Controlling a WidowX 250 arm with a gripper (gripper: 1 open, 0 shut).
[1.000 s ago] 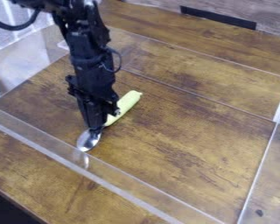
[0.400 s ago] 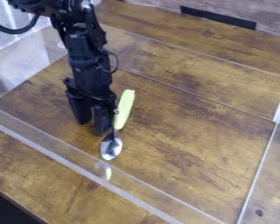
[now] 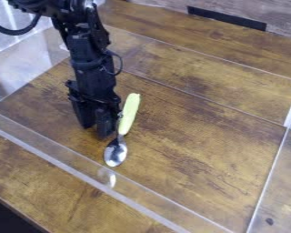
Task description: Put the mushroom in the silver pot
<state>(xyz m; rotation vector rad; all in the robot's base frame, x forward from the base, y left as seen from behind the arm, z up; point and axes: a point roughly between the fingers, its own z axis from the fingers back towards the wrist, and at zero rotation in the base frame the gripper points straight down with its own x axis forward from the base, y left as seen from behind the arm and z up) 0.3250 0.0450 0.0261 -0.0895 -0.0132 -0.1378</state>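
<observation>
Since the earliest frame, the silver spoon had swung and slid toward the right of the view, and its yellow-green handle had turned more upright in the picture. Largest was the one brown wooden bench, its grain running across the view, with a see-through strip slanting over its lower left part. One black arm reached down from the upper left, cables looping about it, and ended in one claw low over the wood. How far that claw was open could not be told, nor whether it pinched anything, as its dark parts ran together; the spoon's handle end lay right by it. The spoon's yellow-green handle, long and narrow, lay just beside the claw on the right, with the bowl below it, toward the bottom of the view. Where the mushroom was could not be made out.
</observation>
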